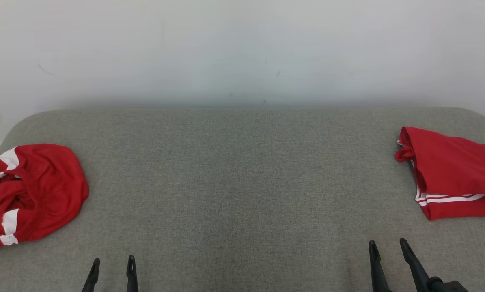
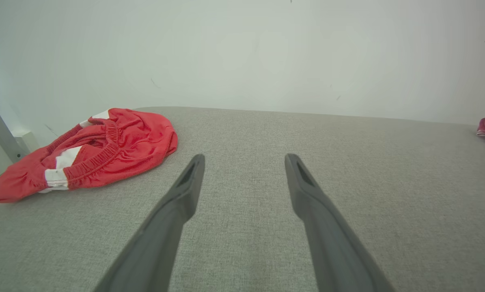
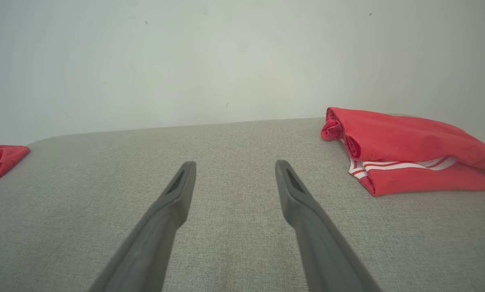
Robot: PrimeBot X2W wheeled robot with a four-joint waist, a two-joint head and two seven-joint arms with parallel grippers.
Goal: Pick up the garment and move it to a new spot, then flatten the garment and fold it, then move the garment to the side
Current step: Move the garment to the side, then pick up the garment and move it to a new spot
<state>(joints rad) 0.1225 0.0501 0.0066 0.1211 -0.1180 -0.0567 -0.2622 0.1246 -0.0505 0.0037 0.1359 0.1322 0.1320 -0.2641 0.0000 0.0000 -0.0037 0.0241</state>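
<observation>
Head camera looks down; low wrist cameras share the grey surface [image 1: 242,182].

Two red garments [image 1: 35,190] [image 1: 453,170] with white stripes, grey woven tabletop [image 1: 242,182], dark grippers [image 1: 113,263] [image 1: 388,245], whitish wall [image 1: 242,48]

Left garment [image 1: 35,194] lies well apart from right garment [image 1: 453,172].

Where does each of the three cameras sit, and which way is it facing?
Head view: on the robot's head, facing forward and down over the grey cushion to the white wall; left gripper and right gripper rise from the bottom edge.
Left wrist view: on the left wrist, facing along that gripper's fingers, crumpled red garment ahead-left.
Right wrist view: on the right wrist, facing along that gripper's fingers, striped red garment ahead-right.
Shared: all three show both garments.
</observation>
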